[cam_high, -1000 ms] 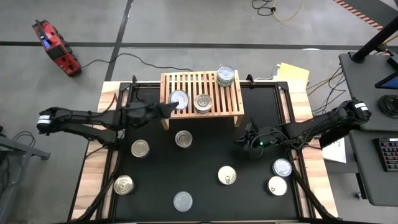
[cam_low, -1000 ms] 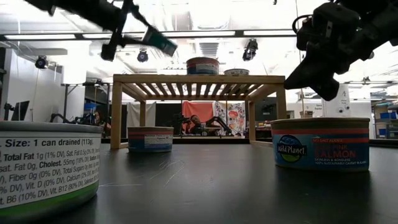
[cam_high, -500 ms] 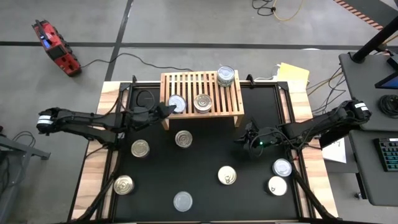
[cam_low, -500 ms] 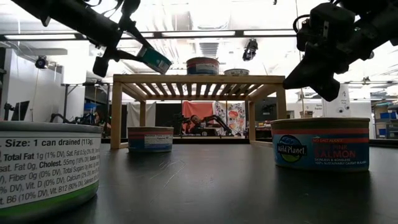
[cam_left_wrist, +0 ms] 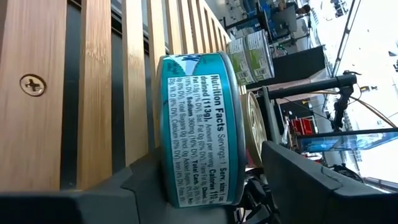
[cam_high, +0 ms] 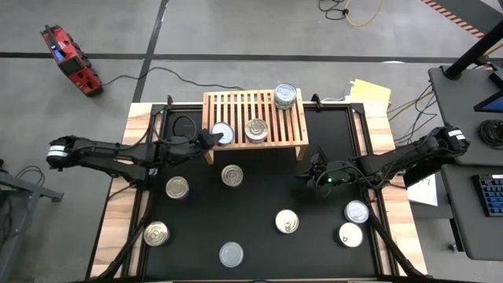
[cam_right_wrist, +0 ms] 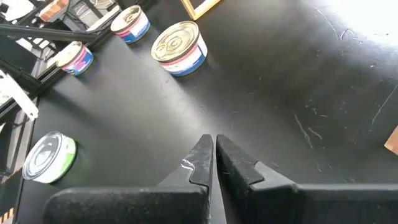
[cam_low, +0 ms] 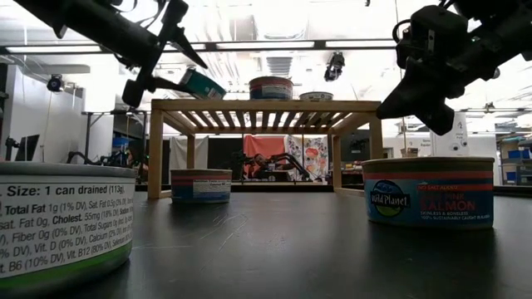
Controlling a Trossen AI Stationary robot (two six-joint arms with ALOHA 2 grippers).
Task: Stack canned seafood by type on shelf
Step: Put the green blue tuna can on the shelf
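Honestly, this teal tin (cam_left_wrist: 198, 127) should handle easily: rigid metal, short, some heft, though the smooth wall could slip, so squeezing flat across the sides seems the safe hold. It's tilted on the near-left corner of the shelf (cam_high: 255, 104), and the left gripper (cam_high: 206, 138) has its fingers spread on either side of it, with a gap on 1 side. The right gripper (cam_right_wrist: 211, 155) hovers over the mat (cam_high: 259, 220), pinched together on nothing.
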